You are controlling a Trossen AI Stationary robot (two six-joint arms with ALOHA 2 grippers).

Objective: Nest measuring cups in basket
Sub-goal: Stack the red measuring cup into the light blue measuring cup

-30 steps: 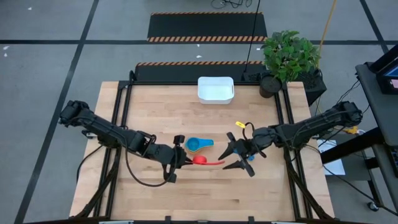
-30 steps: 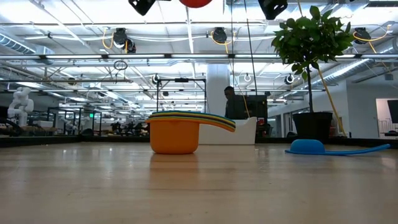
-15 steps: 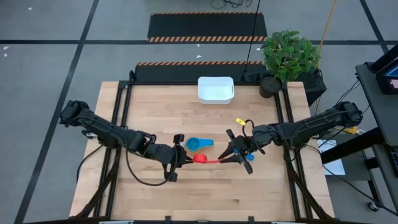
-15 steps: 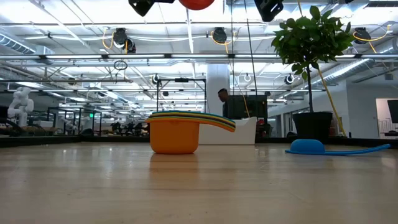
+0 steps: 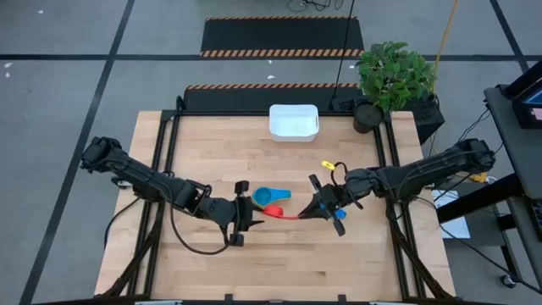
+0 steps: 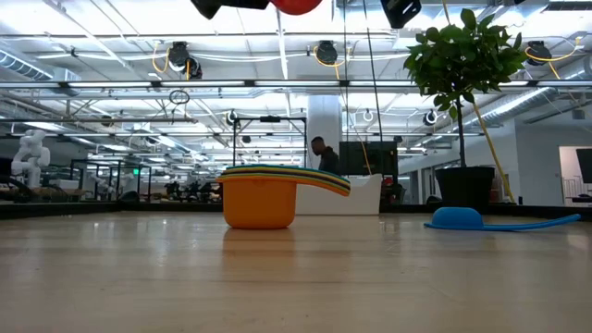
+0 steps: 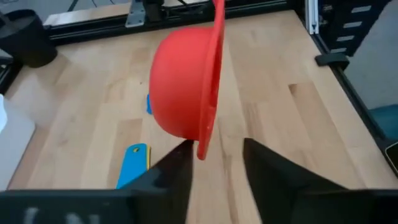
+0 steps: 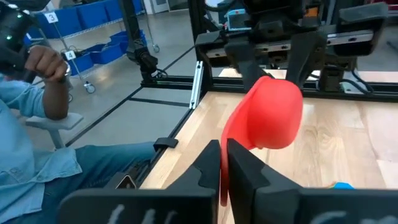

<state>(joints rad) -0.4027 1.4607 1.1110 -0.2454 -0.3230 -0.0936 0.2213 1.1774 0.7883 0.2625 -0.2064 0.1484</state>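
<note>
A red measuring cup (image 5: 273, 212) hangs on its side above the table's middle, handle toward the table's right. My right gripper (image 5: 315, 212) is shut on that handle. My left gripper (image 7: 216, 146) stands open, one finger on each side of the cup's rim (image 7: 204, 146); whether a finger touches it I cannot tell. A light blue cup (image 5: 269, 196) tops the stack in the orange cup just beyond them. The orange cup (image 6: 259, 203) with several cups nested in it stands on the table. The white basket (image 5: 294, 121) sits at the far edge. My right gripper pinches the red cup's flat handle (image 8: 231, 135) between its two fingers, near the handle's free end. The fingers come level from the table's right and lie along the handle. The cup is lifted clear and tipped on its side, its rim upright.
A potted plant (image 5: 394, 76) stands at the table's far right corner. A person in a blue sleeve (image 8: 31, 124) is beyond the table's near edge. Bare wood (image 5: 288, 263) lies between the grippers and the near edge.
My right gripper has shut on the red cup's handle. My left gripper, which held the cup a second ago, has opened. Both arms have stayed where they were, and the cup stays aloft.
</note>
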